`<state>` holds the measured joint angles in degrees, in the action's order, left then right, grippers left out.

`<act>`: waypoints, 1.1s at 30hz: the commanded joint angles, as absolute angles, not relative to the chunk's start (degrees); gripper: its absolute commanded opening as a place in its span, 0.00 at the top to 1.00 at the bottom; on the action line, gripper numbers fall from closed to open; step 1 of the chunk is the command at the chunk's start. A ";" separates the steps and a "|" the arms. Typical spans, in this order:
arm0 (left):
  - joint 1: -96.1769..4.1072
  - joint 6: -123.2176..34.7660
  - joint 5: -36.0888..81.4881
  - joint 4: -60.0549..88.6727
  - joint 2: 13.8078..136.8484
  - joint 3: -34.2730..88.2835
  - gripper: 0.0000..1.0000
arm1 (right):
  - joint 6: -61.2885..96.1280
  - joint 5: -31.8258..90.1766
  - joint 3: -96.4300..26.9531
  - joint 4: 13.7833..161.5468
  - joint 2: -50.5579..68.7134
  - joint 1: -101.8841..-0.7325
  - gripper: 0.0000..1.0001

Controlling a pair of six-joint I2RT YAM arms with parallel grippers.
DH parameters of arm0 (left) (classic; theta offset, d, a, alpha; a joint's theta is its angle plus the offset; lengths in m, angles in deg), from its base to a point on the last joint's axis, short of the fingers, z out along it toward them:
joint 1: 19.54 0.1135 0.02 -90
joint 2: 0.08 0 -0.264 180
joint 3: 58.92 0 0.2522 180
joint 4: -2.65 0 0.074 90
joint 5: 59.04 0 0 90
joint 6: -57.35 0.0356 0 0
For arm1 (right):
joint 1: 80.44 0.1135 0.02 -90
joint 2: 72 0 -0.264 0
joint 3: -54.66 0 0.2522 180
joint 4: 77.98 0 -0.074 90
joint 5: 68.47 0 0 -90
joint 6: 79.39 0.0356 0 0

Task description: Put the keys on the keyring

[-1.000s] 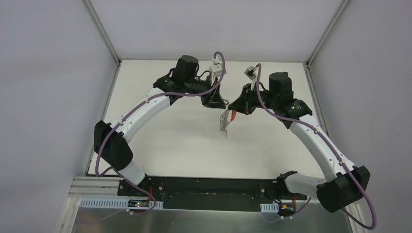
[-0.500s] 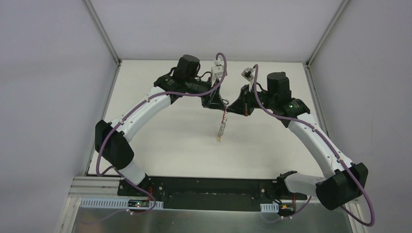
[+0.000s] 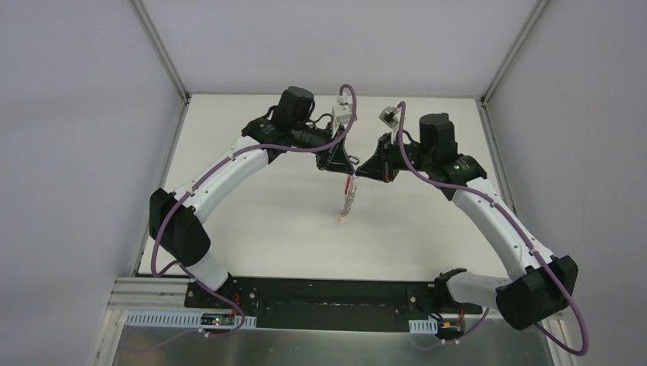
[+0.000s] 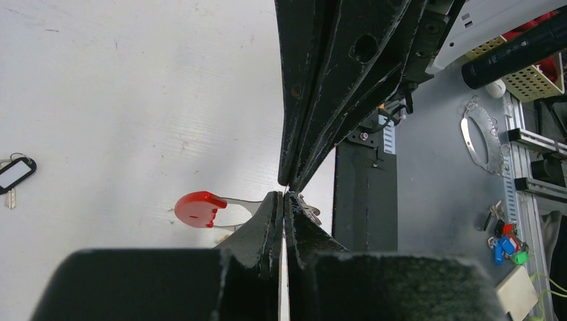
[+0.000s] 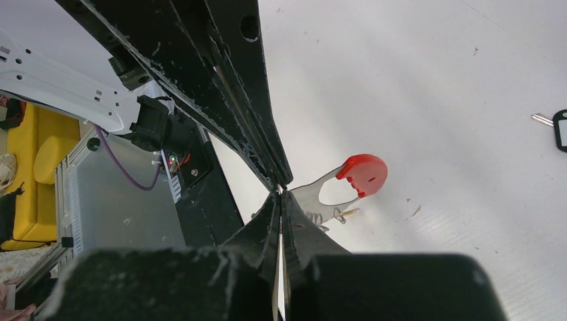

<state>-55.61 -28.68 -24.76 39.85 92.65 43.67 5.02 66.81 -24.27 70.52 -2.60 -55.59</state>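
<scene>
2 claws shut tip to tip, left claw (image 4: pixel 282 207), right claw (image 5: pixel 279 204), both pinching dangling keyring (image 3: pixel 347 202)

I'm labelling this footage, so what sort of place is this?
Probably a robotics lab test cell: a left arm and right arm bolted at the edge of a white table, plain grey panels boxing it in, and purple cables running along the arms.

Suspended keyring with small silver rings in a line along its curved red-and-grey body (image 4: pixel 197 208); tiny keys with a black oval tag (image 4: pixel 15 175) lying on the white counter (image 4: pixel 134 80), well apart.
</scene>
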 commanded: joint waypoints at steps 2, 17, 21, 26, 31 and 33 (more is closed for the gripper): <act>-57.38 -29.55 -28.35 40.68 92.37 44.57 1.00 | 4.21 66.95 -24.27 75.53 -3.50 -55.64 1.00; -57.15 -53.17 -12.42 30.47 88.15 40.18 1.00 | 8.23 67.82 -20.70 80.34 -6.21 -60.95 0.54; -57.15 -57.57 -12.74 27.04 87.41 37.72 1.00 | 9.71 70.18 -19.84 82.44 -5.88 -62.59 0.53; -57.06 -61.60 -13.12 24.13 86.73 36.05 1.00 | 12.62 76.76 -17.99 86.34 -4.77 -64.76 0.53; -57.06 -62.59 -13.31 23.03 86.20 35.21 1.00 | 16.06 83.91 -14.92 93.93 -3.88 -65.73 0.53; -57.06 -62.62 -13.58 22.52 85.87 34.64 1.00 | 16.26 85.09 -14.43 94.85 -3.56 -66.07 0.55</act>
